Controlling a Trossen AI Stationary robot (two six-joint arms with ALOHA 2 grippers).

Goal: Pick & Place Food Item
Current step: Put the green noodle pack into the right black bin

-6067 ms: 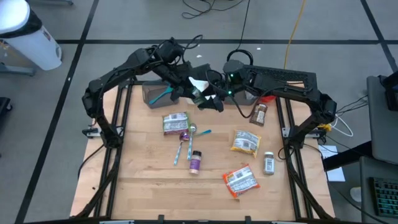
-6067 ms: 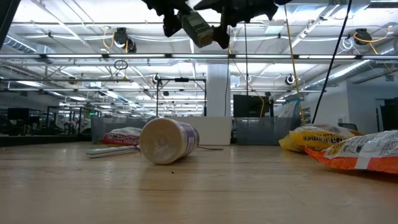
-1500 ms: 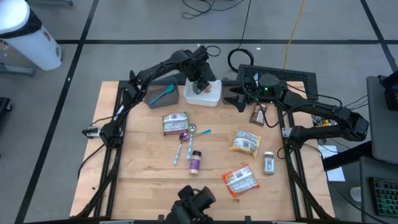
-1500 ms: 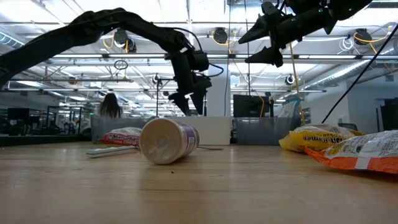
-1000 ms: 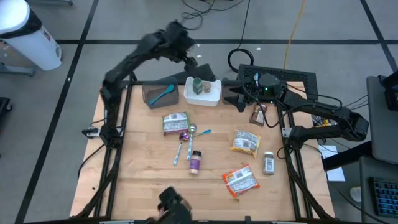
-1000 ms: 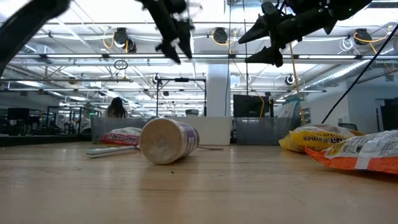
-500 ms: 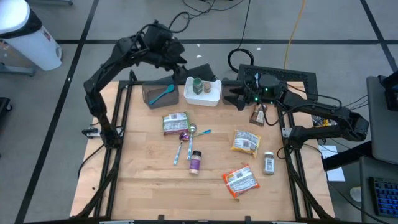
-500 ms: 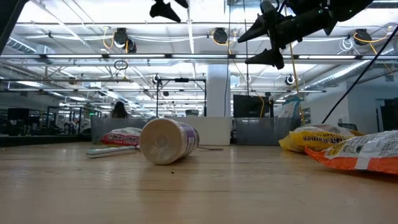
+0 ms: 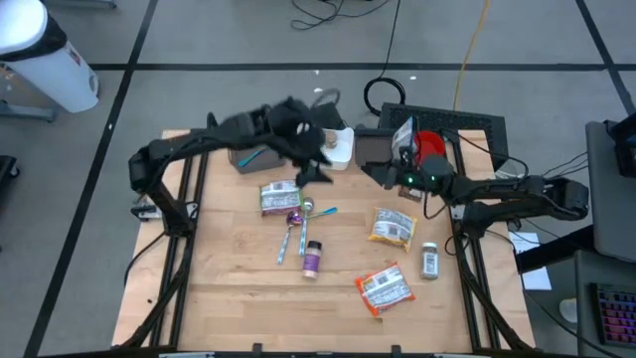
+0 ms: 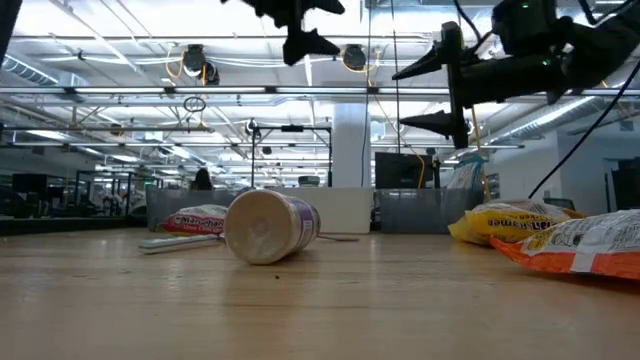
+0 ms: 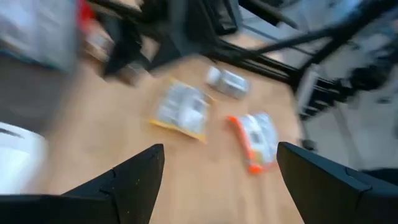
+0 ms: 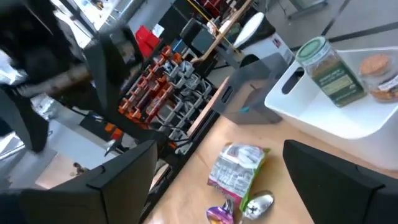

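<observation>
Overhead and wrist views, both arms raised above the bench [image 9: 229,298]. I have the left gripper [image 9: 320,171] hanging just inside the far edge, above the near rim of the white bin [image 9: 341,151]; its fingers stand apart and carry nothing, as the left wrist view shows between the two dark fingers [image 11: 134,177]. The right gripper [image 9: 379,161] waits by the far right corner, fingers spread and empty, pointed toward the same bin.

The task's thing, a green-lidded spice jar [image 12: 328,70], stands upright in the white bin at the far edge, with a second, orange-topped jar [image 12: 376,68] beside it. I judge this placement finished, which would explain why both grippers are free and clear of the bin.

Count on the bare bench:
- three food pouches: one near the far edge [image 9: 279,196], one yellow toward the right edge [image 9: 392,228], and one orange toward the near edge [image 9: 384,288];
- two spoons [image 9: 299,221] and a teal-handled utensil;
- one purple jar [image 9: 311,260] on its side;
- two small bottles [image 9: 430,261].

A grey bin [image 9: 250,154] holds a teal utensil.
</observation>
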